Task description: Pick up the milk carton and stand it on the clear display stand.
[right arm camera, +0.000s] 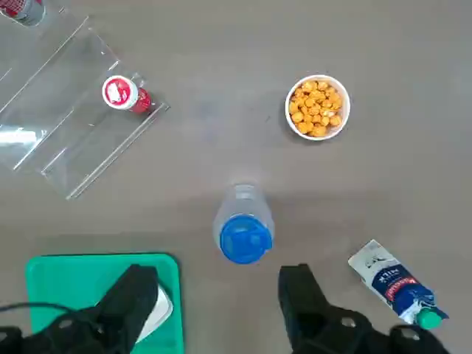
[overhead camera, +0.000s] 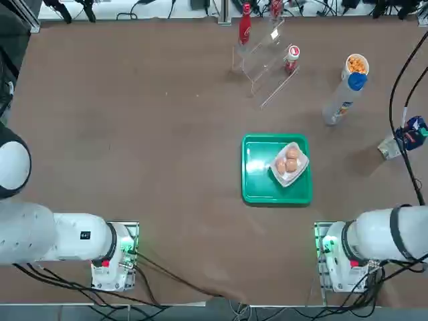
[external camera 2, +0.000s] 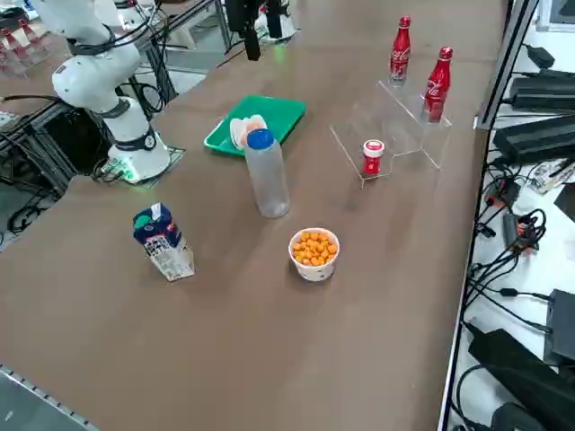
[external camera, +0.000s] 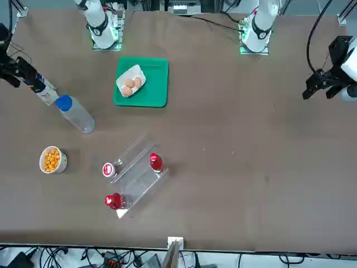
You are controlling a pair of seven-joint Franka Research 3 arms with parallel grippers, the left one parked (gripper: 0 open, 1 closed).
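In the front view's upper left, the right pincer gapes wide and empty; the upright milk carton stands outside its span, beyond one finger.

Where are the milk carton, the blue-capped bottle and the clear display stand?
Milk carton (external camera 2: 170, 249), right side view, its side.
Blue-capped bottle (external camera 2: 268, 180), right side view, its body.
Clear display stand (external camera: 138, 180), front view, middle panel.
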